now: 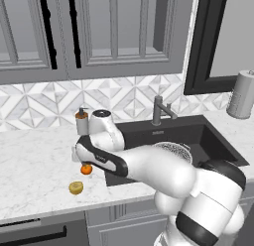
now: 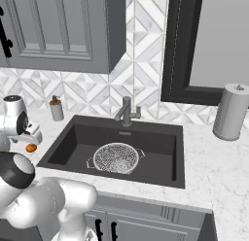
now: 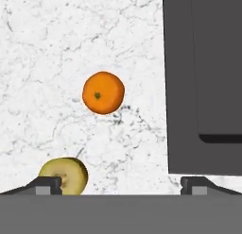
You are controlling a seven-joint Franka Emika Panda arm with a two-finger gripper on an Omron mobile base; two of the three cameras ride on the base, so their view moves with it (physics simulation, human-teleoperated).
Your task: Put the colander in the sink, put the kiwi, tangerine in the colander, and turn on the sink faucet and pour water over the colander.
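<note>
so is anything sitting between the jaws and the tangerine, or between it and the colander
Nothing visible. The open gripper looks down at the tangerine over bare marble; the kiwi lies off to one side. The colander sits in the sink, with only counter and sink edge between.

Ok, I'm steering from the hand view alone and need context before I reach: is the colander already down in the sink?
Observer: Yes. The colander sits on the floor of the sink, near the middle, in front of the faucet.
Operator: Is any fruit in it yet?
Observer: No. In the left base view the tangerine and the kiwi both lie on the counter, left of the basin.
Operator: Where's my end effector relative to them?
Observer: Above them. The hand hangs over the tangerine, and the end effector holds nothing.
Operator: Anything else near the fruit?
Observer: A soap pump bottle stands behind them by the backsplash.
</note>
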